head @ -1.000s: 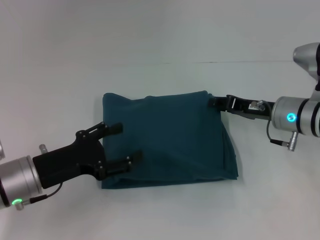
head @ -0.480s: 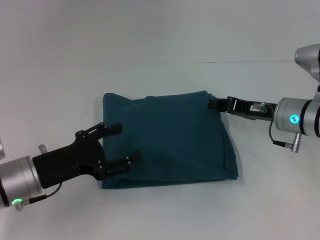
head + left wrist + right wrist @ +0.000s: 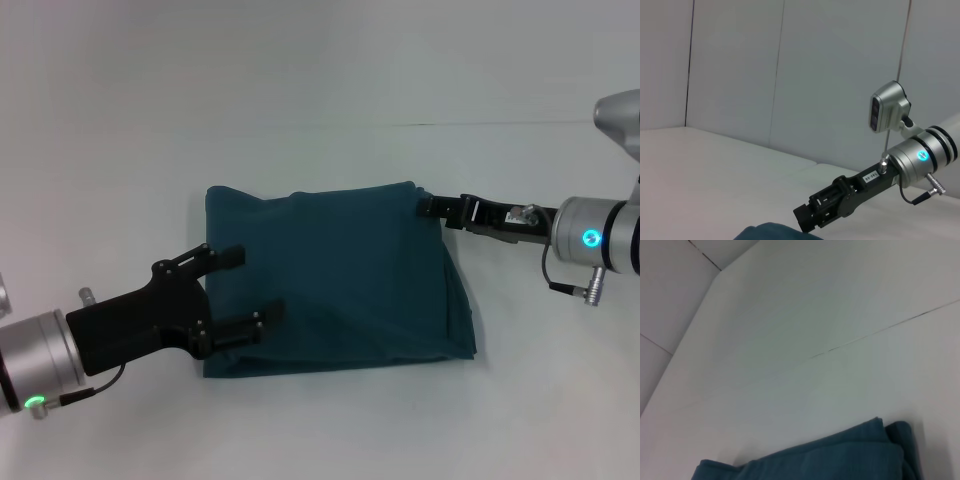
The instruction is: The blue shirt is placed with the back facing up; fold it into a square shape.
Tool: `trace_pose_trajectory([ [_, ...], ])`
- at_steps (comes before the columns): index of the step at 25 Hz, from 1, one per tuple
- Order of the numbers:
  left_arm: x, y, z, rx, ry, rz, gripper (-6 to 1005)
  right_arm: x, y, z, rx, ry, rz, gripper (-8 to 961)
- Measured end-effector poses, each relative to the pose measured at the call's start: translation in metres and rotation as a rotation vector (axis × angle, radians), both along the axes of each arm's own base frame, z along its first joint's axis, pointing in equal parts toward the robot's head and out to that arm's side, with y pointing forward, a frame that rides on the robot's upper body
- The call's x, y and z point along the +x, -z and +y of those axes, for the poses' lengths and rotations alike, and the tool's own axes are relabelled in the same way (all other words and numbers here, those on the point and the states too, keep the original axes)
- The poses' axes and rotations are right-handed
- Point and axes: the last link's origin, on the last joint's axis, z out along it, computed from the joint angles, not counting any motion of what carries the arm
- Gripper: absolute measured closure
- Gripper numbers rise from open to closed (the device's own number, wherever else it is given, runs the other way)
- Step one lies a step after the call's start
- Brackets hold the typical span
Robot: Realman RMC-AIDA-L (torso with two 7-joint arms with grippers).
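Observation:
The blue shirt (image 3: 340,280) lies folded into a rough square on the white table (image 3: 320,80), with a thicker layered edge on its right side. My left gripper (image 3: 248,290) is open at the shirt's left edge, its two black fingers reaching over the cloth with nothing between them. My right gripper (image 3: 424,206) points at the shirt's far right corner, its tip right against the cloth edge. In the left wrist view, that right gripper (image 3: 805,220) sits just beside a bit of the shirt (image 3: 775,232). In the right wrist view, only the shirt's (image 3: 840,455) folded corner shows.
The white table stretches around the shirt on all sides, with a thin seam line (image 3: 420,124) across its far part. Pale wall panels (image 3: 790,75) stand behind it.
The right arm's wrist has drifted slightly to the right while its tip stays by the shirt's corner. The left arm and the shirt have not moved.

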Motion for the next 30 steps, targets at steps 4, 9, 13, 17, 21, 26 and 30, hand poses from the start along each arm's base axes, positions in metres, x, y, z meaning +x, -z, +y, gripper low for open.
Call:
trace_pose_trajectory([
  [4, 0.0, -0.001, 0.001, 0.002, 0.002, 0.001, 108, -0.001, 0.006, 0.0, 0.003, 0.011, -0.007, 297],
  [9, -0.001, -0.001, 0.003, 0.009, -0.007, 0.011, 108, -0.004, 0.018, 0.0, 0.001, 0.032, -0.016, 317],
  [13, -0.002, -0.001, 0.003, 0.012, -0.011, 0.016, 108, -0.007, 0.021, 0.001, 0.017, 0.048, 0.017, 389],
  [17, -0.003, -0.002, 0.004, 0.014, -0.013, 0.019, 109, -0.006, 0.02, 0.0, 0.027, 0.054, 0.039, 458],
  [21, -0.003, -0.002, 0.004, 0.017, -0.015, 0.018, 109, -0.005, 0.019, 0.0, 0.03, 0.046, 0.03, 526],
  [26, -0.003, -0.003, 0.004, 0.018, -0.016, 0.018, 109, -0.005, 0.019, 0.001, 0.036, 0.049, 0.024, 628],
  [30, -0.004, -0.002, 0.004, 0.017, -0.018, 0.016, 109, -0.004, 0.019, 0.001, 0.042, 0.055, 0.02, 766],
])
